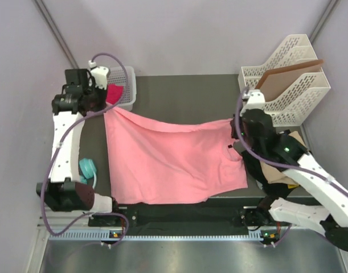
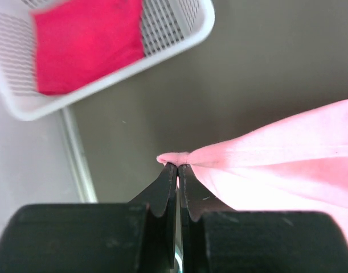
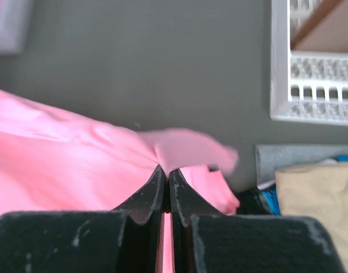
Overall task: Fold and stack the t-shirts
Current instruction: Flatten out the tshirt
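A salmon pink t-shirt (image 1: 168,156) hangs stretched over the dark table between my two grippers, its lower part lying on the table. My left gripper (image 1: 104,108) is shut on its far left corner (image 2: 174,157). My right gripper (image 1: 237,126) is shut on its far right edge (image 3: 179,151). A deeper magenta-pink shirt (image 1: 114,92) lies folded in the white basket (image 1: 130,85) at the far left; it also shows in the left wrist view (image 2: 85,42). Tan (image 1: 276,170), black and blue shirts are piled at the right under my right arm; the tan one shows in the right wrist view (image 3: 316,205).
A white slotted rack (image 1: 293,77) holding a stiff brown board (image 1: 282,74) stands at the far right. A teal object (image 1: 87,169) lies on the table near its left edge. The far middle of the table (image 1: 185,96) is bare.
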